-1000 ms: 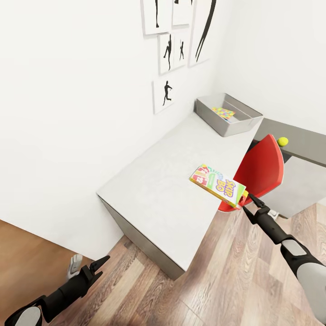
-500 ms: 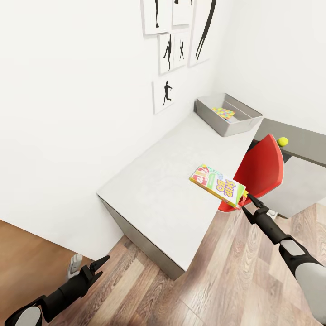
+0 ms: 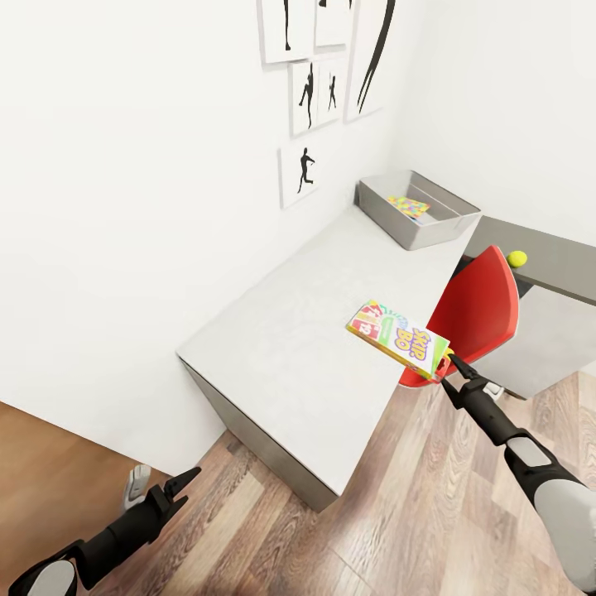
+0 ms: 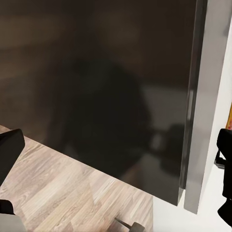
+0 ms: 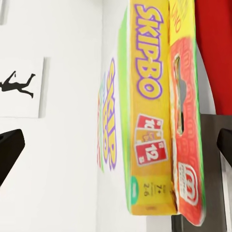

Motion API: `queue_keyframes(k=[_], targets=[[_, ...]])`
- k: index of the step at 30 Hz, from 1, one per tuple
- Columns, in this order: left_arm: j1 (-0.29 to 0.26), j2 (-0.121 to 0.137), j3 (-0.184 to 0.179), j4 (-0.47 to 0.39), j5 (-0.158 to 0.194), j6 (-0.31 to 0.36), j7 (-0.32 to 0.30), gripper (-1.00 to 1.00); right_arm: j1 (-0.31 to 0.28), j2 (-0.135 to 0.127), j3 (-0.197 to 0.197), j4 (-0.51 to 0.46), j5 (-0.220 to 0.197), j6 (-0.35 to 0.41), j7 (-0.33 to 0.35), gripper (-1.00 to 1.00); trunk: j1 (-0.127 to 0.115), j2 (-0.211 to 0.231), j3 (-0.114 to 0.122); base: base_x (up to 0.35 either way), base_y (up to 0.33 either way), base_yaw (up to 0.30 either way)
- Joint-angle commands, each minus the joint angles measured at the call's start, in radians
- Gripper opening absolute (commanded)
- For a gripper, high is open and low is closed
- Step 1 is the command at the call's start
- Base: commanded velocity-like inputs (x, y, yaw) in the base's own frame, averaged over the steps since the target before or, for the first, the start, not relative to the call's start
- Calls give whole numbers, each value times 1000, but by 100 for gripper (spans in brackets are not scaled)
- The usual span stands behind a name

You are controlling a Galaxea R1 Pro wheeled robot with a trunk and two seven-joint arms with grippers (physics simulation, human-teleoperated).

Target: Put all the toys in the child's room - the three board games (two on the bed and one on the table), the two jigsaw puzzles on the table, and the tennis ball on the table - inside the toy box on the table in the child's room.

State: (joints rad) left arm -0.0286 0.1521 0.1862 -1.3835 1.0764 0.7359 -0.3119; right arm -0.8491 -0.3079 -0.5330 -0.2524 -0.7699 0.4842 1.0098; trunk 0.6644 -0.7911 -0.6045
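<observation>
Your left gripper (image 3: 189, 478) hangs low by the desk's near end, fingers spread, idle. Your right gripper (image 3: 447, 369) is open around the end of the green-and-yellow cardboard Skip-Bo game box (image 3: 398, 338) on the pale desk's (image 3: 290, 348) front edge, not yet gripped for carrying toward the light-grey tray-like toy box (image 3: 389, 217) at its far corner.

The worktop (image 3: 290, 331) runs along the wall, with the toy box (image 3: 418, 209) on its far end in the corner and a jigsaw puzzle (image 3: 409, 206) lying inside it. The Skip-Bo game box (image 3: 399, 338) rests on the worktop's near right edge with the open right gripper (image 3: 447, 367) at its end, just before the chair (image 3: 472, 310). Behind the chair the tennis ball (image 3: 517, 258) rests on a further surface. The left gripper (image 3: 178, 484) hangs low over the floor (image 3: 397, 513), left of the worktop's near end
</observation>
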Motion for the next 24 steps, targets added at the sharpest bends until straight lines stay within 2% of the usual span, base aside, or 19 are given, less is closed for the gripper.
queue_keyframes(k=[1,24], targets=[[-1,0,2,0,2,7,-2,100,-1,0,0,1,-6,8,1,100,0,-1,-1,0,0,0],[-1,0,1,0,2,7,-2,100,-2,4,3,-11,-6,0,1,100,0,-1,-1,0,0,0]])
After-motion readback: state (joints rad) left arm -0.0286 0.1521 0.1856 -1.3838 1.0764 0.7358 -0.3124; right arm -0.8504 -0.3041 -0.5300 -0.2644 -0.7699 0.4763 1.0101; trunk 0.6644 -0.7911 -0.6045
